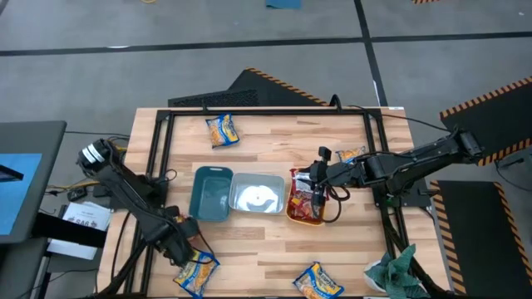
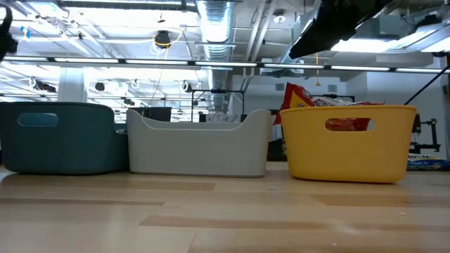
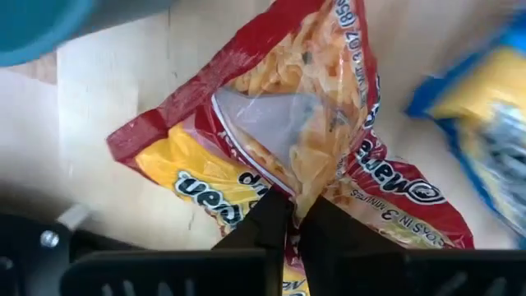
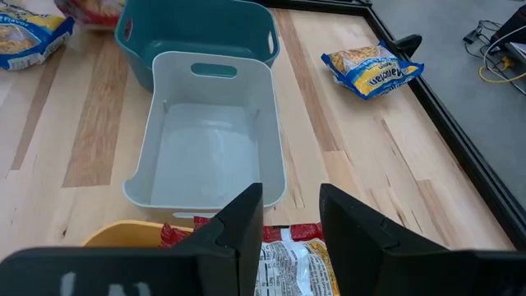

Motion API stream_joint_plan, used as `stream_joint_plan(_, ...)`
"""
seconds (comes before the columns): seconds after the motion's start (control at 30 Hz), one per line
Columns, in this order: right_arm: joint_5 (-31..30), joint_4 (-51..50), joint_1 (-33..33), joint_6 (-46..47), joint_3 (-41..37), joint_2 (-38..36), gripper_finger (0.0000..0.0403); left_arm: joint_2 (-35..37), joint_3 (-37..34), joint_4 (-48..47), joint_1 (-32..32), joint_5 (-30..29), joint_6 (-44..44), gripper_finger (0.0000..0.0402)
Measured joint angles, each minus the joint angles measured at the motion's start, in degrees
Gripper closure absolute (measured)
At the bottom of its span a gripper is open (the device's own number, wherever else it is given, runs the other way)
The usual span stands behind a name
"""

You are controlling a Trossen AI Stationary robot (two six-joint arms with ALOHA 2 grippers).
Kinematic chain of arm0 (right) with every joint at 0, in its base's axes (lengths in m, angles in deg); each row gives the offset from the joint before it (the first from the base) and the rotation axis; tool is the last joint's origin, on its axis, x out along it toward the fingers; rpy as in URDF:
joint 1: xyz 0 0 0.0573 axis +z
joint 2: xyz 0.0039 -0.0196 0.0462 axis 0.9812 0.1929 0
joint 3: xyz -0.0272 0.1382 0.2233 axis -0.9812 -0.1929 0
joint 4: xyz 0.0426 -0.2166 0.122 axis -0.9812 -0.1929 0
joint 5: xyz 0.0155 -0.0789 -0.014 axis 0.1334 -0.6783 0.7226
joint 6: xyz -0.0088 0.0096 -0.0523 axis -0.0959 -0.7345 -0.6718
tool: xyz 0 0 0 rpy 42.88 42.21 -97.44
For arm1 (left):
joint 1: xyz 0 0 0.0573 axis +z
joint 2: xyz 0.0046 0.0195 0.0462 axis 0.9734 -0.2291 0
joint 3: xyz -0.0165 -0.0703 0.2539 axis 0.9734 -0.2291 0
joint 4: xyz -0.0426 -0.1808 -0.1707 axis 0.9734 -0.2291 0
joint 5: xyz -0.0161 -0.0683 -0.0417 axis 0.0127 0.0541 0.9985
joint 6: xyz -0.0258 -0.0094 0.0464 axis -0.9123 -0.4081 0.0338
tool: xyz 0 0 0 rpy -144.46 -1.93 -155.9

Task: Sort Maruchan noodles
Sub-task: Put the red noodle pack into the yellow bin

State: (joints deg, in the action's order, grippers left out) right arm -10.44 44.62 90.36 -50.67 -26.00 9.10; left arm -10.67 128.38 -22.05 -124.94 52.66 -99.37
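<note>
Two dark fingers of the left hand point(image 3: 289, 215) are pinching together on a fold of a red Maruchan packet point(image 3: 304, 140), which is being carried just above the counter point(image 1: 274, 249) near its front left corner; in the high view this hand point(image 1: 184, 252) is sitting just beside a yellow-and-blue packet point(image 1: 196, 272), and the red one is mostly hidden beneath it. The right hand point(image 4: 291, 215) is hovering over the orange bin point(image 1: 293, 214) with its fingers standing apart, gripping nothing. That bin is holding red packets point(image 1: 306, 199), one poking above the rim in the low view. A small gap away from it, the clear bin point(image 1: 257, 193) is sitting in the middle with nothing visible inside, and the teal bin point(image 1: 210, 193) is sitting on the far side of that, its inside also looking bare. Three more yellow-and-blue packets are lying loose: one point(image 1: 222, 129) near the back edge, one point(image 1: 318, 281) at the front edge, and one point(image 1: 352, 154) partly covered by the right arm. A blurred blue-and-yellow wrapper point(image 3: 493, 123) is being cut off at the left wrist view's edge.
</note>
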Motion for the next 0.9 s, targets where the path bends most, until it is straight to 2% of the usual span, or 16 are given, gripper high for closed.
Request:
stream_joint_plan(0.2, 0.0, 0.02, 0.0, 0.02, 0.0, 0.0, 0.0259, 10.15, 3.67, -4.16, 0.02, 1.45, -1.17, 0.0399)
stream_joint_plan(0.27, 0.0, 0.05, 0.0, 0.0, 0.0, 0.0, 0.0259, 13.65, 5.76, -4.45, 0.02, -1.36, -2.27, 0.04)
stream_joint_plan(0.33, 0.0, 0.3, 0.0, -0.25, 0.0, 0.0, 0.0259, 16.73, 8.1, -4.52, 0.54, -7.15, -0.82, 0.04)
stream_joint_plan(0.43, 0.0, 1.71, 0.0, -0.26, -0.02, 0.0, 0.0259, 19.97, 11.81, -4.18, 2.75, -17.7, 8.83, 0.0401)
stream_joint_plan(0.5, 0.0, 2.98, 0.0, -0.31, -0.02, 0.0, 0.0259, 21.17, 13.51, -2.84, 5.52, -24.04, 19.64, 0.0401)
stream_joint_plan(0.57, 0.0, 4.32, 0.0, -0.84, -0.02, -0.01, 0.0259, 21.83, 13.79, 0.97, 9.65, -26.9, 32.57, 0.0401)
stream_joint_plan(0.67, -0.41, 6.61, 0.0, -2.3, -0.02, -0.58, 0.0259, 21.69, 12.65, 9.75, 18.64, -23.04, 50.24, 0.0401)
stream_joint_plan(0.77, -3.92, 8.52, 0.0, -3.65, -0.02, -2.56, 0.0259, 19.42, 10.49, 20.24, 28.06, -13.42, 64.83, 0.0401)
stream_joint_plan(0.9, -10.68, 8.79, 0.93, -4.13, -0.04, -7.13, 0.0259, 14.27, 7.97, 34.52, 38.51, -1.66, 79.08, 0.0401)
